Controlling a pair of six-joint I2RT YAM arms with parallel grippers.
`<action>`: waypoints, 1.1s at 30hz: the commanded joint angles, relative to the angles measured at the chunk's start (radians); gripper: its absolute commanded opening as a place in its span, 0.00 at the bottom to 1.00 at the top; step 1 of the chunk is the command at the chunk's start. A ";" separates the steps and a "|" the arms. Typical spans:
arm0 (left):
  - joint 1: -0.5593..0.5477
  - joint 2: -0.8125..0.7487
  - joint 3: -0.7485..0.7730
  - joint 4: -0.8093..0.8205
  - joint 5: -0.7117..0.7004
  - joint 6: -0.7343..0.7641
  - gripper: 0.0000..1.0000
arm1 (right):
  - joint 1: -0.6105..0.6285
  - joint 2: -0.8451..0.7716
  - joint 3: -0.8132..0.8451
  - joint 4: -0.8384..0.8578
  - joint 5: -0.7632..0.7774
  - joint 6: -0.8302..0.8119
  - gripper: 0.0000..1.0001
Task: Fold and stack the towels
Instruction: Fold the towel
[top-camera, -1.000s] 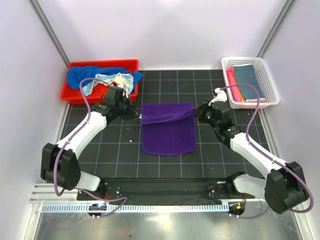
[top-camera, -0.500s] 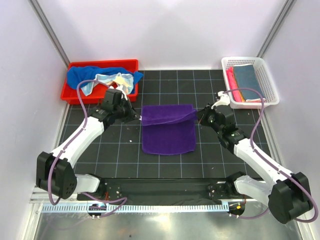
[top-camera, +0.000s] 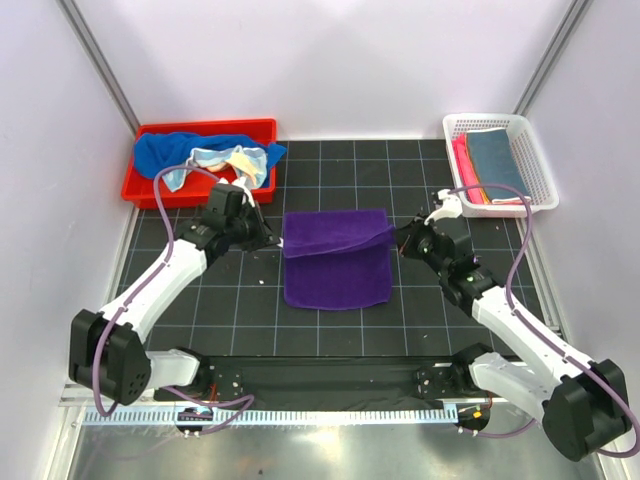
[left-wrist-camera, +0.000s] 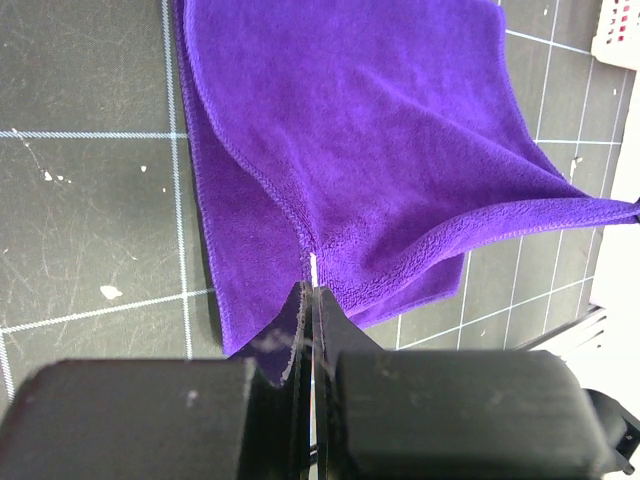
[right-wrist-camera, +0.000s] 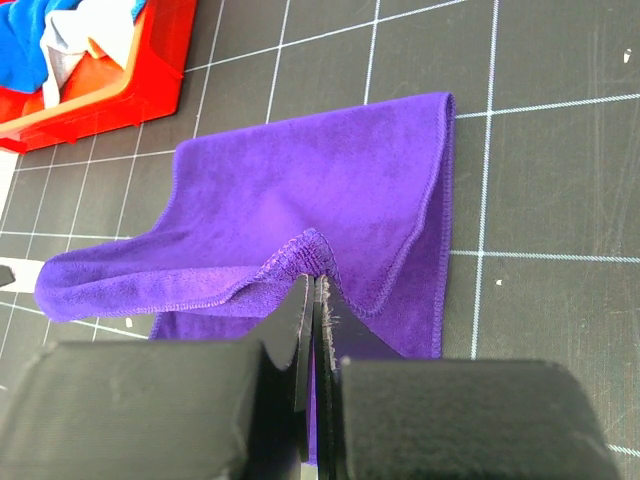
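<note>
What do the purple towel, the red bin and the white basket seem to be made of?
The purple towel: soft fleecy cloth, probably microfibre; matte nap, stitched hem, it drapes in folds. The red bin: likely hard plastic; smooth, slightly glossy walls. The white basket: likely plastic too; rigid mesh-like walls.

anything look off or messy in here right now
Nothing is damaged or spilled. The purple towel lies mid-fold, its upper layer slanting and bunched where the left gripper and right gripper pinch its side edges. In the red bin, the blue towel and pale towel sit in a rumpled heap.
</note>
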 joint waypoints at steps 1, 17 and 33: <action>-0.003 -0.041 0.000 0.011 0.024 0.004 0.00 | 0.009 -0.038 0.001 0.008 0.016 0.014 0.01; -0.016 -0.057 -0.104 0.046 0.042 -0.007 0.00 | 0.025 -0.058 -0.082 -0.016 0.009 0.025 0.01; -0.062 -0.022 -0.211 0.112 0.036 -0.034 0.00 | 0.026 0.006 -0.188 -0.024 -0.056 0.045 0.01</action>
